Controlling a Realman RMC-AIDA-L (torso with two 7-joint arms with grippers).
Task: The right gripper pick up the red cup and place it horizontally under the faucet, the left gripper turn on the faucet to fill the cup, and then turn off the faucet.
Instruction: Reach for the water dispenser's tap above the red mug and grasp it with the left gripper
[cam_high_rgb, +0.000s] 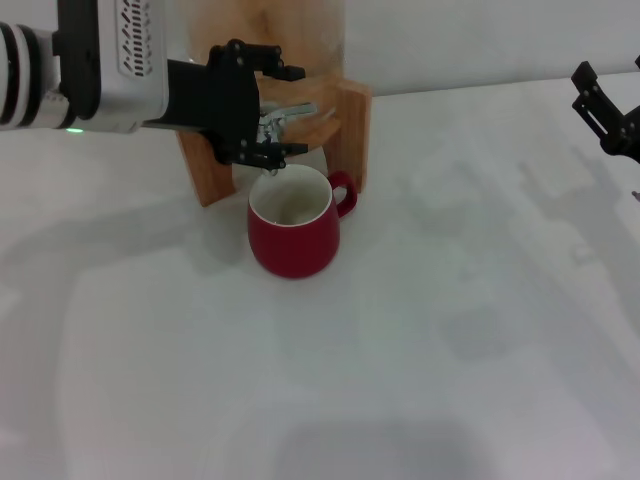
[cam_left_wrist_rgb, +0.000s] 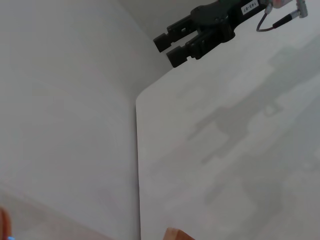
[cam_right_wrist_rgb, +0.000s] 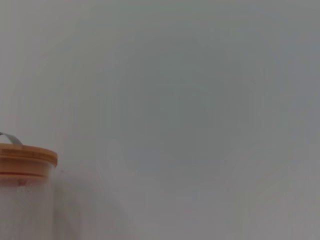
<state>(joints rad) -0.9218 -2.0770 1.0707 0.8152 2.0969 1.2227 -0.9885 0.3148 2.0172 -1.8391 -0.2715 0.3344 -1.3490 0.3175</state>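
Standing upright, red cup (cam_high_rgb: 292, 232), mouth upward

A bare test-lab setup: a plain white worktop (cam_high_rgb: 420, 350) against blank white walls, carrying only a wooden-framed drink dispenser (cam_high_rgb: 350, 125) and a red cup, with black robot pincers over it.

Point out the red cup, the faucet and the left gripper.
red cup (cam_high_rgb: 292, 245), head view, on its red outer wall.
faucet (cam_high_rgb: 285, 112), head view, on its chrome lever.
left gripper (cam_high_rgb: 272, 110), head view, midway between its fingertips at the faucet.
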